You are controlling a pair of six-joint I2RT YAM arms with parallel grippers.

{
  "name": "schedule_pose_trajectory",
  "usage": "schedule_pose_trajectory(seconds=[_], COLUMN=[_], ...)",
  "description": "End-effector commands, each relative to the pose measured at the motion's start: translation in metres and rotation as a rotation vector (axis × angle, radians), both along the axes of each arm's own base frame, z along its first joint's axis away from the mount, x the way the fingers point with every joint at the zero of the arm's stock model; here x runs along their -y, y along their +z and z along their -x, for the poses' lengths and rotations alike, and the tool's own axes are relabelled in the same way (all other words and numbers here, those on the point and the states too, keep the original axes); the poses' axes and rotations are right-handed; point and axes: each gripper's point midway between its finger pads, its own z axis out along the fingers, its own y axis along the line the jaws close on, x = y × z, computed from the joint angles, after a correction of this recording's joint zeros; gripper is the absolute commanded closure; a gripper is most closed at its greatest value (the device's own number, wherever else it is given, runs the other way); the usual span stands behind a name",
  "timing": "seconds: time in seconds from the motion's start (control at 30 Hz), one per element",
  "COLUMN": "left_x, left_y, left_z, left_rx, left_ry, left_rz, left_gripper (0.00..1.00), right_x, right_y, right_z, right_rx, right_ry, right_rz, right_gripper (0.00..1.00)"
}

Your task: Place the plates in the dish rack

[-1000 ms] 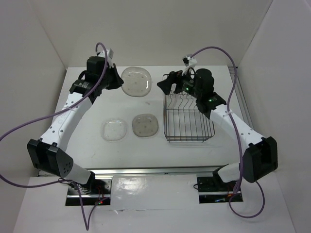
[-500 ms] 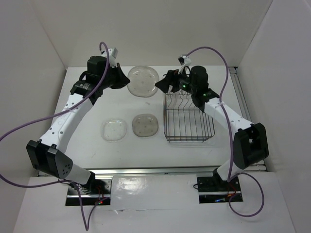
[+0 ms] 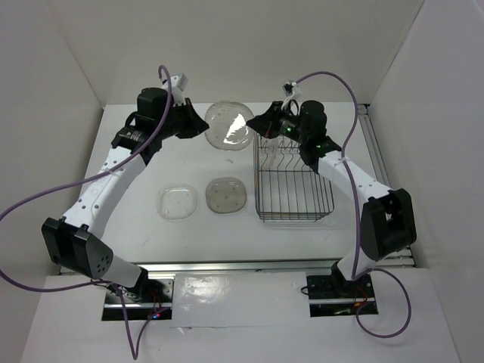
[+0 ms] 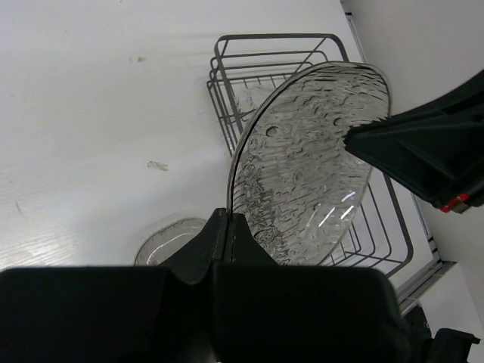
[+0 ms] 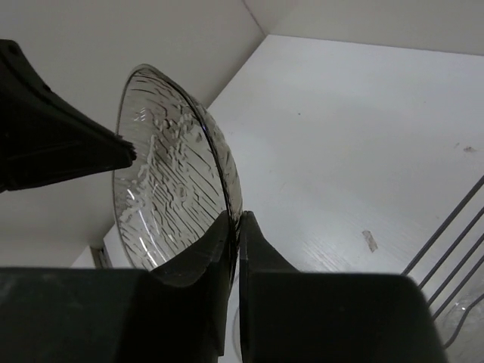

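clear plate (image 3: 229, 125) | edges clamped: left end effector (image 3: 203, 128), right end effector (image 3: 254, 125)

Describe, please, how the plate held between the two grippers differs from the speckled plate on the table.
The held plate is clear and textured; the speckled plate is see-through greyish-tan with dark specks. The held plate stands tilted on edge above the table; the speckled plate lies flat on it. The left gripper and right gripper pinch the held plate's opposite edges; nothing touches the speckled plate. Both are rounded squares, outside the dish rack.
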Motion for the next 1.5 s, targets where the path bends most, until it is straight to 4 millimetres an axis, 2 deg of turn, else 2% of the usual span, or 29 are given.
schedule_pose_trajectory(seconds=[0.0, 0.03, 0.13, 0.17, 0.23, 0.27, 0.3, 0.33, 0.4, 0.43, 0.47, 0.5, 0.53, 0.57, 0.6, 0.63, 0.77, 0.83, 0.87, 0.93, 0.97, 1.0, 1.07, 1.1, 1.3, 1.43, 1.47], left_x=[0.010, 0.011, 0.012, 0.012, 0.012, 0.009, 0.006, 0.003, -0.009, -0.013, -0.016, -0.027, -0.033, -0.036, -0.038, -0.041, -0.041, -0.041, -0.041, -0.042, -0.042, -0.042, -0.043, -0.044, -0.045, -0.045, -0.047], left_y=[0.017, 0.013, 0.015, 0.011, 0.017, 0.017, 0.016, 0.022, 0.020, 0.021, 0.028, 0.028, 0.024, 0.022, 0.025, 0.024, 0.017, 0.017, 0.017, 0.016, 0.016, 0.016, 0.013, 0.013, 0.011, 0.010, 0.010], left_z=[0.000, 0.002, 0.001, 0.001, 0.002, 0.003, 0.001, 0.002, 0.002, 0.004, 0.002, -0.001, 0.002, 0.000, -0.002, -0.003, -0.007, -0.007, -0.007, -0.007, -0.007, -0.007, -0.010, -0.011, -0.009, -0.009, -0.010], left_rx=[0.058, 0.049, 0.052, 0.044, 0.061, 0.064, 0.067, 0.082, 0.069, 0.069, 0.078, 0.077, 0.050, 0.038, 0.037, 0.027, -0.008, -0.008, -0.008, -0.004, -0.004, -0.004, -0.011, -0.010, -0.015, -0.011, -0.010], left_ry=[-0.043, -0.051, -0.048, -0.048, -0.048, -0.037, -0.012, 0.002, 0.065, 0.084, 0.105, 0.163, 0.189, 0.207, 0.221, 0.236, 0.239, 0.239, 0.239, 0.235, 0.235, 0.235, 0.243, 0.251, 0.247, 0.243, 0.251], left_rz=[0.037, 0.037, 0.047, 0.045, 0.050, 0.046, 0.037, 0.036, 0.016, 0.008, 0.003, -0.022, -0.044, -0.058, -0.065, -0.077, -0.106, -0.106, -0.106, -0.114, -0.114, -0.114, -0.121, -0.125, -0.136, -0.144, -0.148], left_gripper=[1.00, 1.00, 1.00, 0.72, 0.30, 0.08, 0.00, 0.00, 0.00, 0.00, 0.00, 0.00, 0.00, 0.00, 0.00, 0.00, 0.00, 0.00, 0.00, 0.00, 0.00, 0.00, 0.00, 0.00, 0.00, 0.00, 0.00], right_x=[-0.008, -0.006, -0.002, -0.001, 0.013, 0.019, 0.028, 0.048, 0.074, 0.096, 0.105, 0.120, 0.142, 0.152, 0.161, 0.177, 0.211, 0.218, 0.224, 0.222, 0.221, 0.221, 0.219, 0.212, 0.205, 0.193, 0.188], right_y=[0.029, 0.030, 0.028, 0.032, 0.033, 0.035, 0.040, 0.043, 0.051, 0.053, 0.048, 0.058, 0.057, 0.055, 0.063, 0.060, 0.053, 0.042, 0.044, 0.032, 0.034, 0.023, 0.023, 0.014, -0.003, -0.031, -0.031], right_z=[0.003, 0.001, -0.003, 0.000, -0.010, -0.005, -0.008, -0.018, -0.014, -0.017, -0.011, -0.004, -0.002, 0.004, 0.011, 0.013, 0.027, 0.028, 0.030, 0.026, 0.024, 0.019, 0.012, 0.006, -0.010, -0.021, -0.022], right_rx=[0.079, 0.068, 0.021, 0.013, 0.011, -0.002, 0.014, 0.023, 0.014, 0.013, -0.004, 0.017, 0.015, 0.004, 0.014, 0.009, 0.012, -0.012, -0.012, -0.030, -0.028, -0.044, -0.048, -0.054, -0.067, -0.091, -0.087], right_ry=[0.049, 0.032, -0.017, -0.037, -0.168, -0.219, -0.288, -0.432, -0.567, -0.684, -0.737, -0.806, -0.909, -0.951, -0.991, -1.065, -1.228, -1.266, -1.299, -1.303, -1.320, -1.333, -1.353, -1.338, -1.344, -1.310, -1.301], right_rz=[-0.073, -0.083, -0.095, -0.093, -0.069, -0.046, -0.015, 0.011, 0.087, 0.120, 0.173, 0.204, 0.251, 0.300, 0.325, 0.374, 0.519, 0.578, 0.584, 0.616, 0.622, 0.670, 0.689, 0.713, 0.754, 0.812, 0.812], right_gripper=[0.95, 1.00, 1.00, 1.00, 1.00, 1.00, 1.00, 1.00, 1.00, 1.00, 1.00, 1.00, 1.00, 1.00, 1.00, 1.00, 1.00, 1.00, 1.00, 1.00, 1.00, 1.00, 1.00, 1.00, 1.00, 1.00, 1.00])
